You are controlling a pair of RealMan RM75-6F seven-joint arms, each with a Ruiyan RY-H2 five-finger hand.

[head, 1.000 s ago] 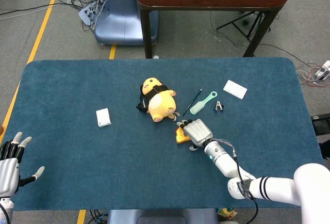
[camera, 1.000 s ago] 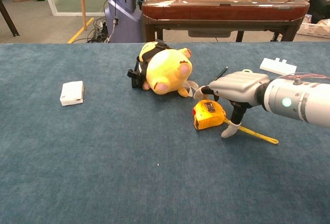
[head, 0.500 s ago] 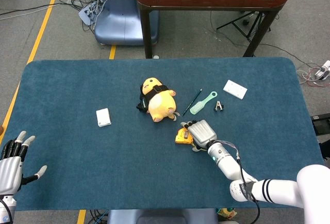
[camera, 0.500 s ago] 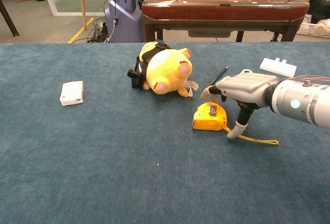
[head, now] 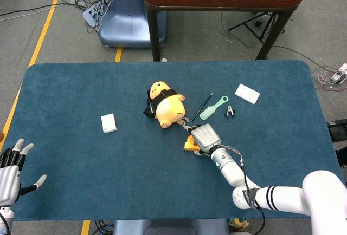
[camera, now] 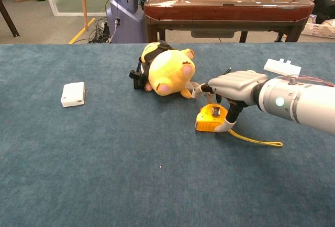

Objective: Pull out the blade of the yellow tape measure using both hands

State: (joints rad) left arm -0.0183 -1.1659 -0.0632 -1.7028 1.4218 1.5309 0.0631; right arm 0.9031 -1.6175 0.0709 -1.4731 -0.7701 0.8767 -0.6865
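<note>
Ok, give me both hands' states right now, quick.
Left hand: open, fingers apart, holding nothing.
Right hand: over the yellow tape measure, touching it; a grip cannot be told.

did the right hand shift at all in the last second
Yes. In the chest view the right hand has slid left, toward the yellow plush toy, and its fingers now sit over the yellow tape measure rather than beside it.

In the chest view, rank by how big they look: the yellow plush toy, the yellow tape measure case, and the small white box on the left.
1. yellow plush toy
2. yellow tape measure case
3. small white box, close to the case in size; that order is unsure.
</note>
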